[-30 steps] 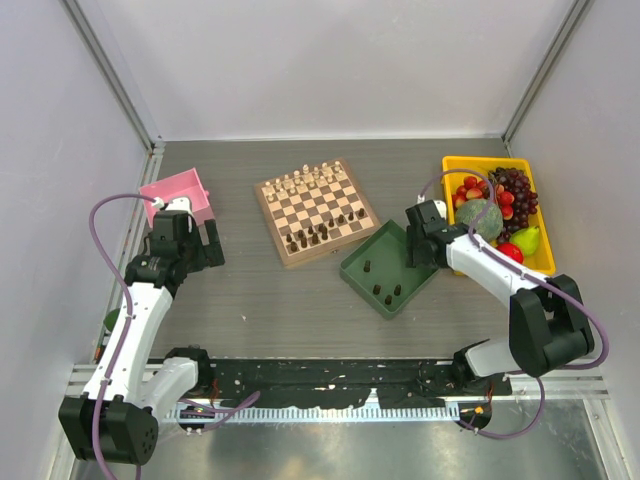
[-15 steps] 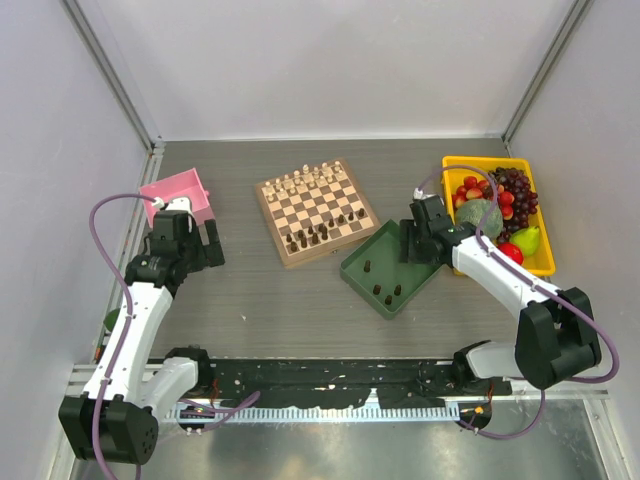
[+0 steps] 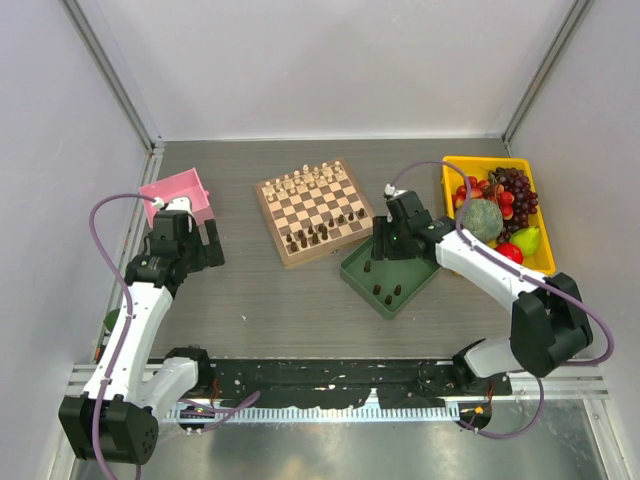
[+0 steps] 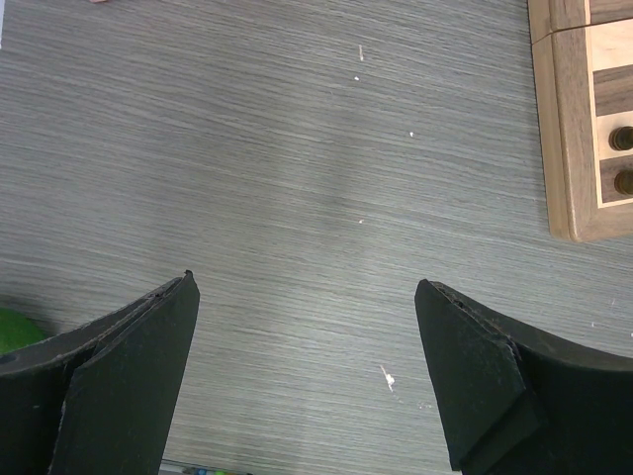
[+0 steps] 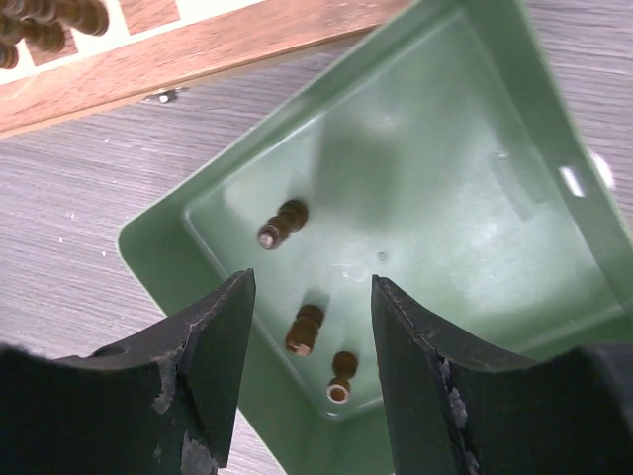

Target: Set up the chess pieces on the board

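The board (image 3: 315, 208) lies at the table's middle, with pale chessmen along its far edge and several dark chess pieces (image 3: 312, 236) along its near edge. Four more dark pieces (image 5: 305, 330) lie in the green tray (image 3: 408, 262), right of the board. My right gripper (image 3: 386, 240) hovers over the tray's far left part. In the right wrist view it (image 5: 312, 280) is open and empty, with two pieces below, between its fingers. My left gripper (image 3: 205, 245) is open over bare table; its wrist view (image 4: 307, 284) shows the board's corner (image 4: 579, 119) at the right.
A pink box (image 3: 178, 195) stands at the far left behind the left gripper. A yellow bin of fruit (image 3: 545, 262) stands at the right behind the right arm. A small green object (image 3: 110, 320) lies at the left edge.
My right gripper has moved left, from the tray's right side by the fruit bin to over the tray's far left part. The left arm has not moved.
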Controlling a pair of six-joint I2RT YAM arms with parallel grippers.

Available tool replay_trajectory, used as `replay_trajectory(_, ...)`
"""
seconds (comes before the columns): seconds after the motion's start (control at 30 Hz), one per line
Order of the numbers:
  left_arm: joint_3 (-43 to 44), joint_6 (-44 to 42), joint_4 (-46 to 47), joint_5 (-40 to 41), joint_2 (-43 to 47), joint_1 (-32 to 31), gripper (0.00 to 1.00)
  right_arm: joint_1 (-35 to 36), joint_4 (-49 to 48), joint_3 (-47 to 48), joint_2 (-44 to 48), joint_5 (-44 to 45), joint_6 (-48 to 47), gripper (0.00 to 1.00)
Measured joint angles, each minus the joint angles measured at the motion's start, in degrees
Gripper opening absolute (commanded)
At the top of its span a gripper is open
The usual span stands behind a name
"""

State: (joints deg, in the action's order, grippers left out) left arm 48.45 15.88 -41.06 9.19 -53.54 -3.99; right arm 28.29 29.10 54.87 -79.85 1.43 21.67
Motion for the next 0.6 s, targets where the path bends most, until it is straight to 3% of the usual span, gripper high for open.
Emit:
replay_trajectory(0.17,0.02,0.00,0.00,0.00,0.00,0.00,0.99,3.72,-0.44,2.14,-4.33,-0.07,0.20,0.45)
replay_trajectory(0.6,0.07,0.00,-0.02,0.02,0.00,0.00,0.99,5.46,-0.59,5.07,-11.34,0.46,0.11,0.37)
